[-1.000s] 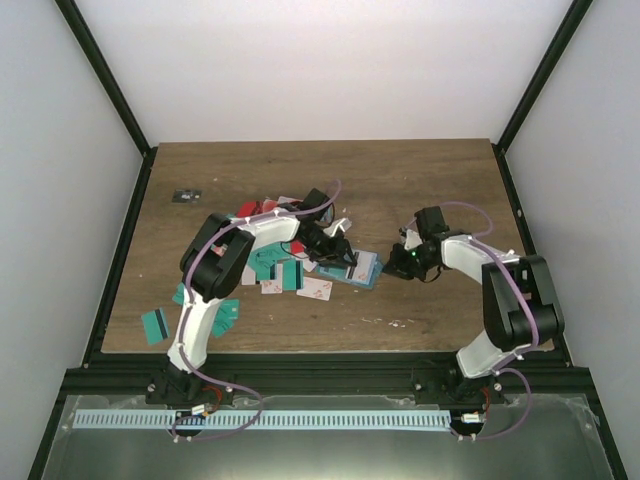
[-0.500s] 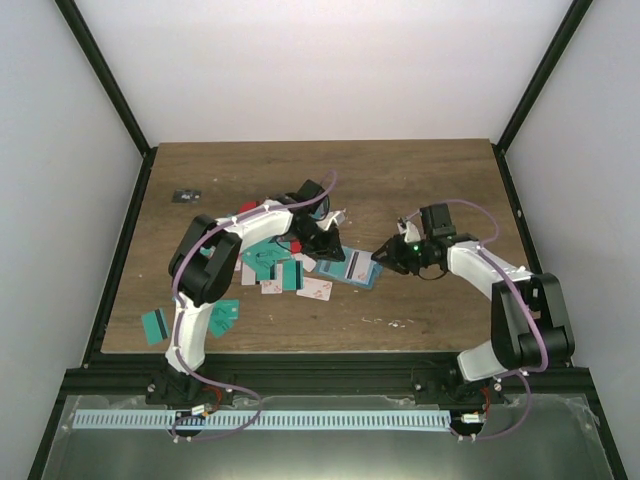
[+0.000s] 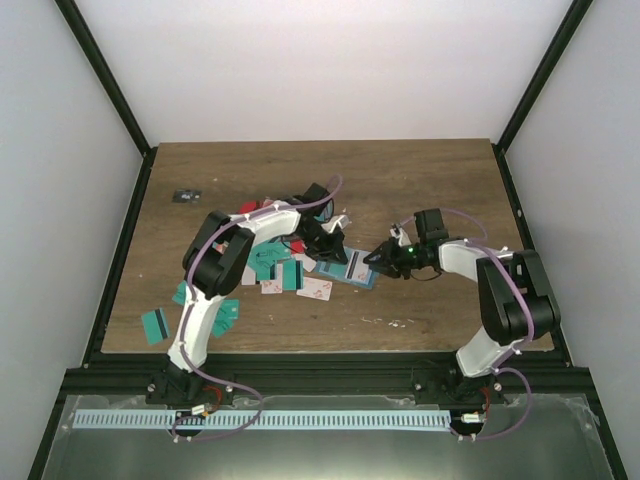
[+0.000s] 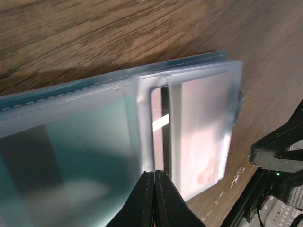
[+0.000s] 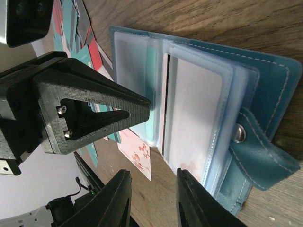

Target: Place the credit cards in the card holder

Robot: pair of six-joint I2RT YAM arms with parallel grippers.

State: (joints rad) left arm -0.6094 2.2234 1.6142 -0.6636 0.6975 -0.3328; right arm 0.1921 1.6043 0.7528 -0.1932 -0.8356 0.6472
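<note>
The blue-teal card holder (image 3: 357, 270) lies open on the table; its clear pockets show in the left wrist view (image 4: 71, 142) and the right wrist view (image 5: 265, 85). A white-pink card with a black stripe (image 4: 203, 123) sits in a pocket. My left gripper (image 3: 335, 253) is shut, its tips (image 4: 154, 173) resting on a pocket's edge. My right gripper (image 3: 373, 262) is open and empty, its jaws (image 5: 152, 173) just off the holder's near edge. Several credit cards (image 3: 275, 265) lie piled left of the holder. One white-pink card (image 5: 137, 156) lies beside it.
Loose teal cards (image 3: 155, 325) lie near the table's front left, with another (image 3: 228, 312) beside the left arm. A small dark object (image 3: 186, 195) sits at the back left. The two grippers are close together over the holder.
My right gripper has moved left up to the card holder's edge. My left gripper has stayed at the holder, shifting only slightly.
</note>
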